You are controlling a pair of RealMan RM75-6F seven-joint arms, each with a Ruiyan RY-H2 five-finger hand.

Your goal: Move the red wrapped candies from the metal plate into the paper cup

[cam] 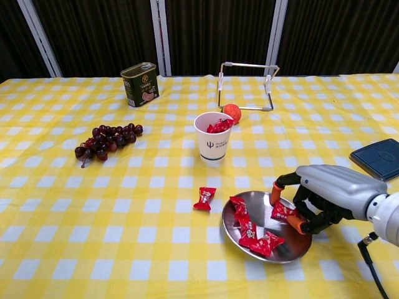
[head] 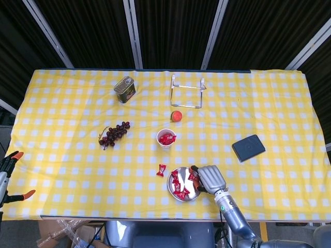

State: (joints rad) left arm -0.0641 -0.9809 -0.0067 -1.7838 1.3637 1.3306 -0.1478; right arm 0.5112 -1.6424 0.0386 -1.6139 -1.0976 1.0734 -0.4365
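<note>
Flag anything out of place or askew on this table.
One red candy lies on the cloth left of the plate, neither on it nor in the cup. The plate itself looks tipped: its right side seems pressed down where the right robot hand grips a candy at the rim, with the other candies bunched toward its left.

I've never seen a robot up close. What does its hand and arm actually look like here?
The right hand has a smooth silver-grey shell over the back, dark fingers and orange fingertip pads. It joins a rounded grey wrist and arm, where the head view shows a small green light. A thin black cable hangs below the wrist in the chest view. The left hand is at the left edge of the head view.
</note>
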